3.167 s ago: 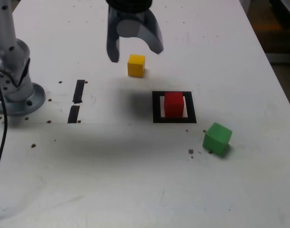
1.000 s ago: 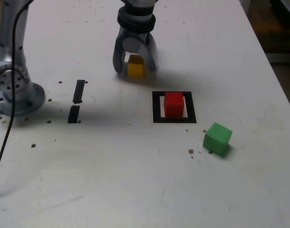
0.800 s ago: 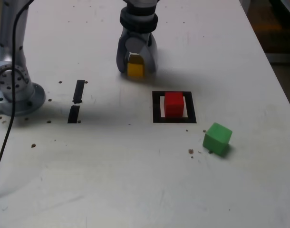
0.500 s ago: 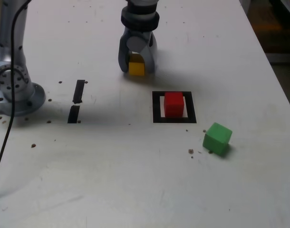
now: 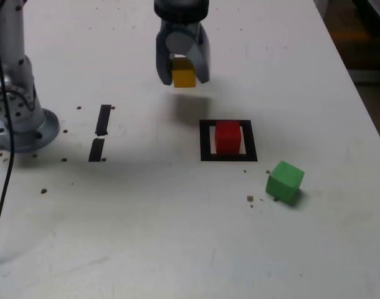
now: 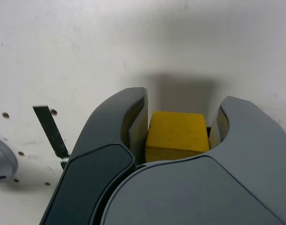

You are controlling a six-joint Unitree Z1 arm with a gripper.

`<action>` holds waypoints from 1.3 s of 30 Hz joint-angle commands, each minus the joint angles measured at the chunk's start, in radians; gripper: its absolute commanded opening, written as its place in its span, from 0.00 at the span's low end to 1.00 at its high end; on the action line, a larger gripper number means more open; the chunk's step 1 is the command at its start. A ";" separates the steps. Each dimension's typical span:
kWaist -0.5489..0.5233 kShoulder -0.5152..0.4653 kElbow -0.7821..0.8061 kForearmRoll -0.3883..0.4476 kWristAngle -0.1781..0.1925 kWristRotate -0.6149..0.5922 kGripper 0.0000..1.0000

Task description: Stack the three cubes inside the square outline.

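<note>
Yellow cube clamped in the gripper, raised off the table above and beyond the square outline.

The gripper (image 5: pixel 182 80) has its two jaws closed on the yellow cube (image 5: pixel 184 76), which sits between them with one jaw against each side; in the wrist view the cube (image 6: pixel 176 137) fills the gap between the fingers (image 6: pixel 133 123). Cube and gripper hang clear of the white table (image 5: pixel 177 237), their shadow falling just short of the square outline (image 5: pixel 227 141). The red cube (image 5: pixel 228 137) rests inside the square outline. The green cube (image 5: pixel 285 181) lies tilted outside the square outline, near its corner towards the exterior view's right and closer to the camera.
</note>
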 commanded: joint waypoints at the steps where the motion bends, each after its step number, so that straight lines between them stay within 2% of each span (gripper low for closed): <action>1: -0.029 -0.010 -0.025 0.026 0.003 -0.035 0.10; 12: -0.229 0.030 -0.281 0.265 0.022 -0.249 0.10; 18: -0.305 0.098 -0.408 0.322 0.009 -0.302 0.10; 25: -0.356 0.151 -0.421 0.300 -0.002 -0.345 0.11; 34: -0.379 0.181 -0.339 0.173 -0.008 -0.396 0.13; 39: -0.383 0.187 -0.299 0.131 -0.011 -0.412 0.14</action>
